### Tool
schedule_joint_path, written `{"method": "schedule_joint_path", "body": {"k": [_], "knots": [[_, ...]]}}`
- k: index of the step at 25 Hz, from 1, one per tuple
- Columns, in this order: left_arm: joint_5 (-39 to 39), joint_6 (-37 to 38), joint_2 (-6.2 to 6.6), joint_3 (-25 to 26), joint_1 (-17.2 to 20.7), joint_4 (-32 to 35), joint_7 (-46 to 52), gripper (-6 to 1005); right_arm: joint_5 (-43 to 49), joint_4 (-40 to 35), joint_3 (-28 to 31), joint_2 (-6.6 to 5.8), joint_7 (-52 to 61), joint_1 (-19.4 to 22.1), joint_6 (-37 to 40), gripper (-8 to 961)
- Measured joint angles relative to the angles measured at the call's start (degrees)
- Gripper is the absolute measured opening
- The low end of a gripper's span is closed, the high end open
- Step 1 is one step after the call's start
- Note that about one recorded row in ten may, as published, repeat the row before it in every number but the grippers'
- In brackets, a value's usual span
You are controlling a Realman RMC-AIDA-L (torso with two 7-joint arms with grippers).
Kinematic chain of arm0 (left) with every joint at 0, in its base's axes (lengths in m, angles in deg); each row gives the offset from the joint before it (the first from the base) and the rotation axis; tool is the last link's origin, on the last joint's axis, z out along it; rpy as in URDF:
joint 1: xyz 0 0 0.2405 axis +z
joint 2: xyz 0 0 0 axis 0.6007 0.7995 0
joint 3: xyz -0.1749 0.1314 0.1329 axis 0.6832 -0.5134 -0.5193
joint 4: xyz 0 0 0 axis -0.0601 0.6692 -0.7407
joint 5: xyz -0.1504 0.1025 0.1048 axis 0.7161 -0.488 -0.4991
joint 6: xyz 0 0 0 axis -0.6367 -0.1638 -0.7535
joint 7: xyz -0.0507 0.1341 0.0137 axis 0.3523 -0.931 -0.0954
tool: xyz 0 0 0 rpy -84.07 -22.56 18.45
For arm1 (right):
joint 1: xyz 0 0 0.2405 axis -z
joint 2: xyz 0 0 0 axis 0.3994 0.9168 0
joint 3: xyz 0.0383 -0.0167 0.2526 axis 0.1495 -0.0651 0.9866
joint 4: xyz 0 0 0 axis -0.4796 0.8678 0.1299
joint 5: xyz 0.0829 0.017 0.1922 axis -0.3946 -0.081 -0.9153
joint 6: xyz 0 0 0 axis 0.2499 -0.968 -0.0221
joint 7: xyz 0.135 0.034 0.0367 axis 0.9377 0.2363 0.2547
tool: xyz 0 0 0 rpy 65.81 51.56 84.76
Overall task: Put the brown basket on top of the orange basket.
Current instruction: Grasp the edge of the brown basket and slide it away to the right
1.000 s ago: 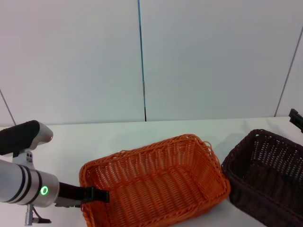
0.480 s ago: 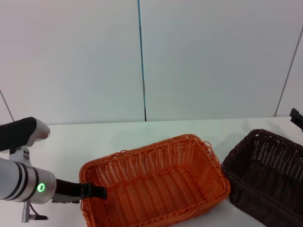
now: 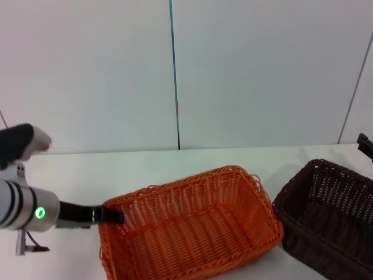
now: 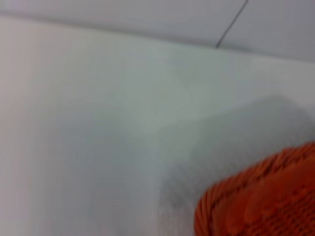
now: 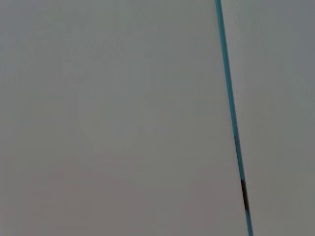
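The orange basket (image 3: 189,227) sits on the white table, in the middle of the head view. The brown basket (image 3: 329,213) stands just to its right, touching or nearly touching it, and is cut off by the picture's edge. My left gripper (image 3: 111,215) is at the orange basket's left rim, near its far left corner. The left wrist view shows a corner of the orange basket's rim (image 4: 261,196) close by. Only a small black part of my right gripper (image 3: 365,146) shows at the right edge, above the brown basket.
The white table (image 3: 145,166) runs back to a pale panelled wall with a thin blue seam (image 3: 173,70). The right wrist view shows only that wall and the blue seam (image 5: 231,123).
My left arm has moved up and back to the left, carrying its gripper from the orange basket's front left rim toward the far left corner. The baskets have not moved.
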Motion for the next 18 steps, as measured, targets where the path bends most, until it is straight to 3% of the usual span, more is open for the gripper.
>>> {"method": "schedule_joint_path", "body": {"k": [6, 10, 14, 18], "knots": [[-0.10, 1.13, 0.10, -0.08, 1.55, 8.34, -0.53, 864, 0.00, 0.00, 0.00, 0.00, 0.00, 0.00, 0.00, 758], [0.11, -1.89, -0.14, -0.16, 3.16, 13.05, -2.78, 863, 0.00, 0.00, -0.05, 0.00, 0.00, 0.00, 0.01, 758], [1.46, -10.29, -0.39, -0.39, 5.24, 15.34, -6.83, 863, 0.00, -0.01, -0.09, 0.04, 0.00, 0.11, 0.78, 758], [11.41, -22.66, -0.49, -1.42, 9.20, 15.34, -14.79, 863, -0.26, -0.02, 0.08, 0.18, 0.04, 0.43, 3.06, 758]]}}
